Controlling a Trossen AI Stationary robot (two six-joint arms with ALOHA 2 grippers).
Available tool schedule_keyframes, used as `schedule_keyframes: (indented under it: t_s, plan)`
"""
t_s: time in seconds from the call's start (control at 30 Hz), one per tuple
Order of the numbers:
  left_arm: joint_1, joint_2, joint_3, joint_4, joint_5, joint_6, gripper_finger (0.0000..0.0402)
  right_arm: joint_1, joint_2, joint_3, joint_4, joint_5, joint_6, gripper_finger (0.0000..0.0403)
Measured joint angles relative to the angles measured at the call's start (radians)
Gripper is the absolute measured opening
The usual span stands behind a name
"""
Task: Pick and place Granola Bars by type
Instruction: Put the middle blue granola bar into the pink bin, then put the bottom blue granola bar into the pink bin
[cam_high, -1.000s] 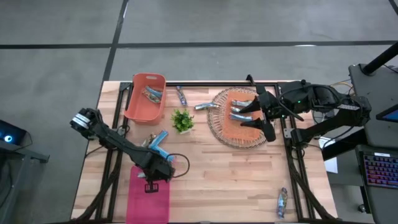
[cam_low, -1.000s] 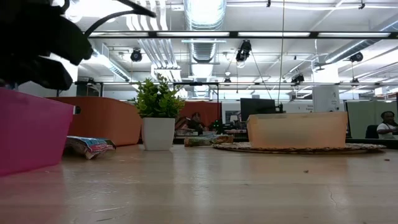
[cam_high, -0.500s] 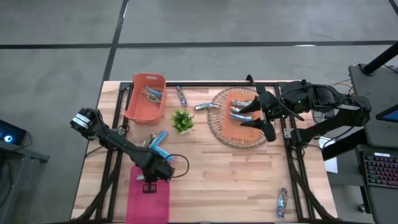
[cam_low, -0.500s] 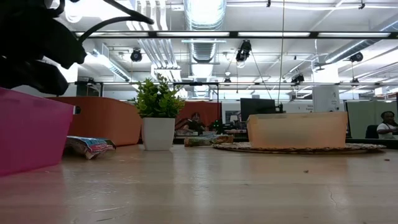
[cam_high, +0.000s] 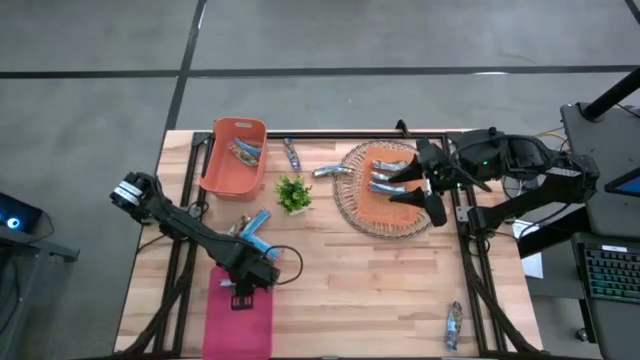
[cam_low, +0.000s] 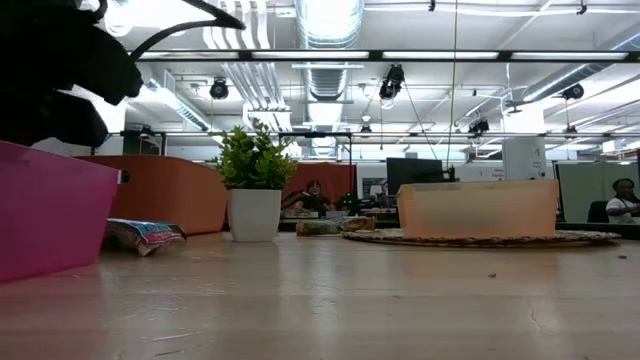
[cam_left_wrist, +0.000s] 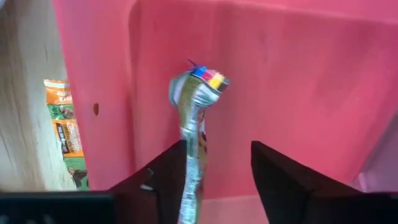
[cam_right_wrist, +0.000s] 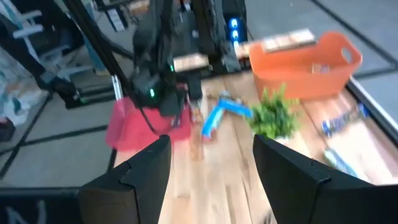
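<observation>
My left gripper hangs open over the pink bin, pointing steeply down. In the left wrist view a silver bar with a coloured end stands between its fingers, over the bin's floor. My right gripper waits open and empty above the woven tray, where silver-blue bars lie in an orange box. More Granola Bars lie in the orange bin, and bright blue ones lie on the table near the pink bin. My left gripper has the silver bar's near part lying along the inner side of one finger. The other finger stands clear of it. The fingers come from above. The bar's far end points down into the pink bin.
A small green plant stands between the orange bin and the woven tray. Loose bars lie at the far edge, beside the tray and at the near right corner. A green-orange wrapper lies beside the pink bin.
My right gripper has rolled a little above the woven tray. My left arm has kept its place over the pink bin.
</observation>
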Motion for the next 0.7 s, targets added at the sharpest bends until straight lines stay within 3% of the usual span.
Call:
schedule_keyframes:
  t_s: [0.23, 0.5, 0.7]
  plan:
    - [0.000, -0.110, 0.024, 0.031, -0.032, 0.001, 0.0187, 0.000, 0.009, -0.006, -0.093, 0.000, -0.017, 0.0219]
    - [0.001, -0.315, 0.034, 0.093, -0.218, 0.027, 0.0188, 0.000, 0.027, -0.011, -0.135, -0.001, -0.214, 0.0219]
    - [0.001, -0.443, 0.038, 0.112, -0.303, 0.020, 0.0186, 0.011, 0.037, -0.016, -0.136, -0.042, -0.163, 0.0219]
